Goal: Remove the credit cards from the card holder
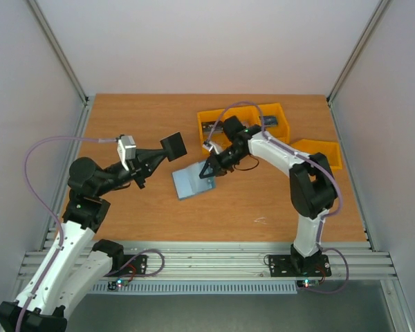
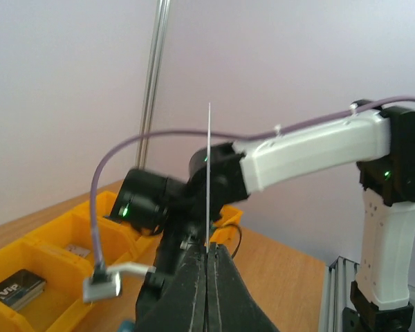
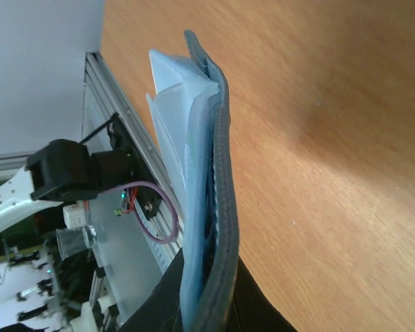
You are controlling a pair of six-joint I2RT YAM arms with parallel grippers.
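Observation:
My left gripper (image 1: 158, 155) is shut on a thin card (image 1: 174, 146) that looks dark from above and is held in the air left of the card holder. In the left wrist view the card (image 2: 209, 173) stands edge-on as a thin pale line rising from the closed gripper (image 2: 209, 254). My right gripper (image 1: 209, 171) is shut on the right edge of the pale teal-blue card holder (image 1: 191, 181), which is held tilted above the table. In the right wrist view the holder (image 3: 218, 173) runs edge-on out of the gripper (image 3: 209, 308), with pale inner sleeves showing. Another dark card, marked "VIP", is visible in a yellow bin.
Yellow bins (image 1: 243, 123) stand behind the right arm, with another (image 1: 319, 152) to its right. In the left wrist view a bin (image 2: 52, 252) holds a small dark card (image 2: 17, 287). The wooden table (image 1: 138, 214) ends at an aluminium rail at the front.

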